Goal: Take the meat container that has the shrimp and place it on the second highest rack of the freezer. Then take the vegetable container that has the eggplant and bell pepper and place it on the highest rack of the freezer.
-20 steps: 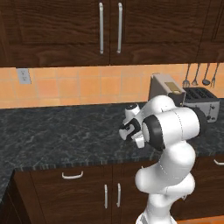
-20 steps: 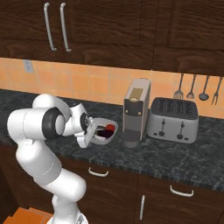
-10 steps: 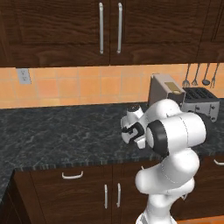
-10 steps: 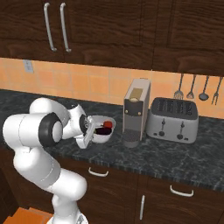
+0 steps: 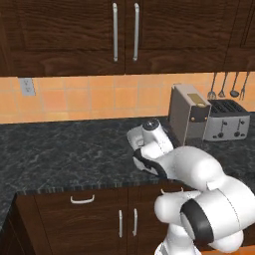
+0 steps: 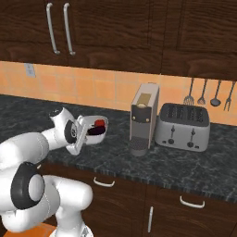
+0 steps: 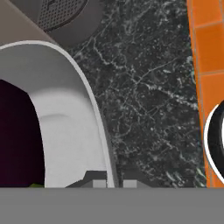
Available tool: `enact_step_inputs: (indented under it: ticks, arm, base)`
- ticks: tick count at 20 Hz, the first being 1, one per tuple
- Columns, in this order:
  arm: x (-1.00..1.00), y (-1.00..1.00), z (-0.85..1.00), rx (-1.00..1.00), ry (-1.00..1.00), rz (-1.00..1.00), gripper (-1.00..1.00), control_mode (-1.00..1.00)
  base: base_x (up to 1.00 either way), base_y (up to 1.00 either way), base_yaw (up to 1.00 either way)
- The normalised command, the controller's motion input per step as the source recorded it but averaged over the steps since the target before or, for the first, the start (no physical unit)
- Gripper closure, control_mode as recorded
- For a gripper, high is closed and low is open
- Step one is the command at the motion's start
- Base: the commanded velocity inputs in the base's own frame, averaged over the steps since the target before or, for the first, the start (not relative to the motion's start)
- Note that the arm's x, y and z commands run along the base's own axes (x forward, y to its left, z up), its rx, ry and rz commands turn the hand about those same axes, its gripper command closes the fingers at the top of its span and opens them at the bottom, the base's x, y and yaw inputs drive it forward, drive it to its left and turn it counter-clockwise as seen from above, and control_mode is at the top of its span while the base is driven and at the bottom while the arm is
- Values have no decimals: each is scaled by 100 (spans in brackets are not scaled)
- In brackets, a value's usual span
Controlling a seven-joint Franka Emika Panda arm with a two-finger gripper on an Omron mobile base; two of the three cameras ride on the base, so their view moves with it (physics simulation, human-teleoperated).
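Observation:
The vegetable container [image 6: 95, 130] is a white bowl holding a red bell pepper [image 6: 99, 123] and a dark purple eggplant [image 6: 96, 132]. It hangs tilted a little above the black counter, left of the coffee machine. My gripper [image 6: 83, 137] is shut on its near rim. In the hand view the white rim [image 7: 94, 113] runs down between the two fingertips of my gripper [image 7: 109, 183], with the eggplant [image 7: 17, 140] dark at the left. In the left base view a bit of the bowl [image 5: 133, 135] shows behind my wrist. The meat container and the freezer are out of view.
A tan coffee machine [image 6: 143, 115] and a silver toaster [image 6: 183, 127] stand on the counter to the right. Utensils [image 6: 203, 92] hang on the orange tiled wall. Dark wooden cabinets [image 6: 115, 32] sit close overhead. Bare black counter [image 5: 64, 149] stretches to the left.
The jaws closed on the bowl's rim. The bowl has since come up off the counter, tilted, and moved left away from the coffee machine.

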Motion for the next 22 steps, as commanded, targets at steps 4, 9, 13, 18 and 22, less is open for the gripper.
enact_step_inputs:
  ticks: [4, 9, 13, 18, 22]
  arm:
    - [-80, 10, 100, 4, -6, 5, 100, -100]
    - [-99, 0, 94, 7, 0, 1, 100, -100]
    - [-100, 0, 64, 2, 0, 1, 100, -100]
    - [-100, 0, 15, 0, -8, 2, 100, -100]
    - [-100, -28, -20, 5, -41, 0, 100, -100]
  base:
    - [0, 0, 0]
    - [0, 0, 0]
    - [0, 0, 0]
    - [0, 0, 0]
    - [0, 0, 0]
